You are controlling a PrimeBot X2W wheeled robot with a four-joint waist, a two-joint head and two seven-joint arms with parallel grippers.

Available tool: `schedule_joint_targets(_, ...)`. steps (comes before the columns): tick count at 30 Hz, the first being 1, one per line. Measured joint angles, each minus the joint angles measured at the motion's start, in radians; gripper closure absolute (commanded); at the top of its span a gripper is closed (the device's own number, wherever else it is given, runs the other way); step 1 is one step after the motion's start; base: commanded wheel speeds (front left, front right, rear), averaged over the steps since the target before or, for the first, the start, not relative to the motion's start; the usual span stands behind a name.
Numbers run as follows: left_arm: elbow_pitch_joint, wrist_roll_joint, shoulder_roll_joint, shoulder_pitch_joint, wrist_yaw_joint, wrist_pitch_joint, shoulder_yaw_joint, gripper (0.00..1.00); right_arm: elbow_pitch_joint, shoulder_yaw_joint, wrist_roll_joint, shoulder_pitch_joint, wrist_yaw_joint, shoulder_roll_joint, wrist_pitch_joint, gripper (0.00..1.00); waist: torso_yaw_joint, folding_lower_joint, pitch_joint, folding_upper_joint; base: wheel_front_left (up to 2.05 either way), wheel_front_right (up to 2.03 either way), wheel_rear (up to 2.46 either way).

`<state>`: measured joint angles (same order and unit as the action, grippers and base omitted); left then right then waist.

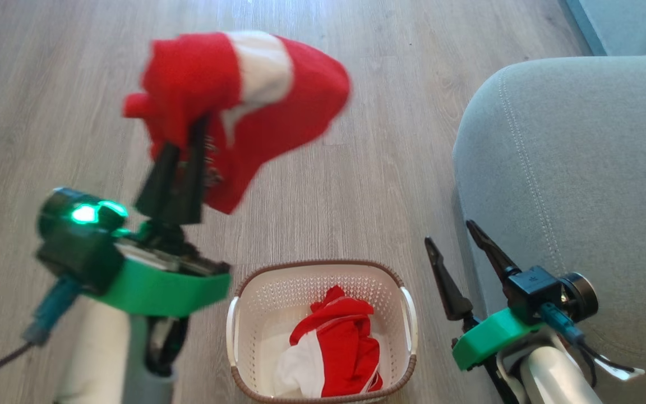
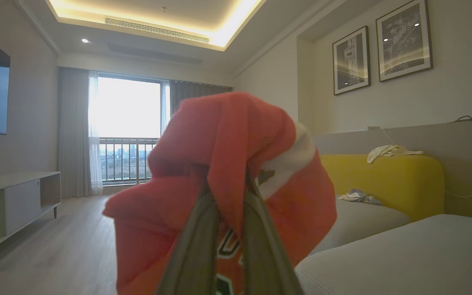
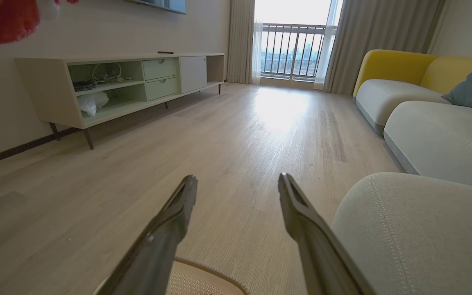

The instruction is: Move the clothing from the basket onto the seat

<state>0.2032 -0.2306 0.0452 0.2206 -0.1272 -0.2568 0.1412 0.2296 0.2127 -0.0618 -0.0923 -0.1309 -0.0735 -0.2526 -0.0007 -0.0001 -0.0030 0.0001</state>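
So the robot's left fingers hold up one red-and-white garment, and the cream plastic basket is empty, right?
Not empty: the head view shows a second red-and-white garment in the cream perforated plastic basket. The left fingers hold the other garment.

Unreadable lettering [image 2: 228, 246] on red garment [image 2: 228, 135]

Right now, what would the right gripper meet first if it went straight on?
Nothing close: the open right gripper points over bare wooden floor, the seat lying beside it. It seems angled slightly down, so probably the floor first; depth is unclear.
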Motion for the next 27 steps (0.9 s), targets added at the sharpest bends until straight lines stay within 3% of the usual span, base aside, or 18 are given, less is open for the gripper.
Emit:
schedule_joint_targets(6,-0.077,-0.007,0.001,0.000,-0.002,0.000,0.196,1.00,-0.022,0.025,-0.003,0.000,0.000,-0.012,0.000,0.00,0.002,0.0000,0.011,0.0000,0.00,0.00,0.00)
schedule_joint_targets(9,-0.120,-0.016,0.002,0.000,-0.002,0.000,0.248,1.00,-0.031,0.028,-0.010,0.000,0.000,-0.020,0.000,0.00,0.003,0.0000,0.018,0.0000,0.00,0.00,0.00)
schedule_joint_targets(21,-0.167,-0.034,0.002,0.002,-0.002,0.000,0.239,1.00,-0.055,0.049,-0.012,0.000,0.000,-0.021,0.000,0.00,0.000,0.0001,0.036,0.0000,0.00,0.00,0.00)
schedule_joint_targets(27,-0.176,-0.032,0.003,0.003,-0.002,0.000,0.214,1.00,-0.138,0.123,-0.036,0.000,0.000,-0.050,0.000,0.00,0.000,0.0001,0.044,0.0000,0.00,0.00,0.00)
